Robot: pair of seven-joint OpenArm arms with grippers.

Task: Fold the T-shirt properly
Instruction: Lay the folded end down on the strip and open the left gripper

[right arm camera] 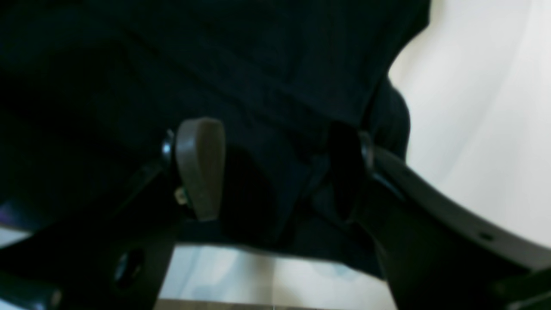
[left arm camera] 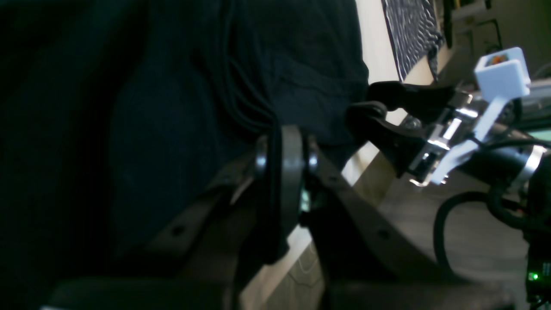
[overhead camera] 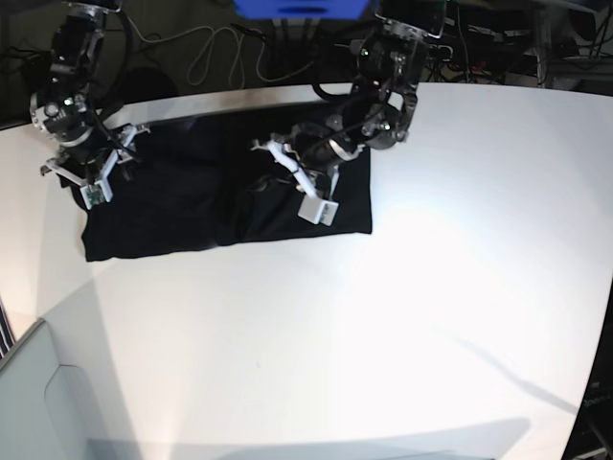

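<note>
One T-shirt [overhead camera: 192, 206], left end effector [left arm camera: 286, 172] clenched on it, right end effector [right arm camera: 275, 172] released.

T-shirt [overhead camera: 192, 206] plain black all over, no print showing in any view; black cloth bunched between the dark grey-black fingers [left arm camera: 292, 172] of left gripper [left arm camera: 284, 161]. Right gripper [right arm camera: 275, 168]: one grey-brown pad [right arm camera: 200, 168], other finger black, black cloth lying between them. Table [overhead camera: 402, 316] white, off-white beyond the fingers in the right wrist view. White camera block [left arm camera: 503, 72] past the left fingers, small orange spot on its top face. Black-and-white wavy-striped cloth [left arm camera: 409, 30] further beyond. Silver metal joints on arm [left arm camera: 447, 129], black cables [left arm camera: 447, 215], green light [left arm camera: 535, 276] at the frame edge.
</note>
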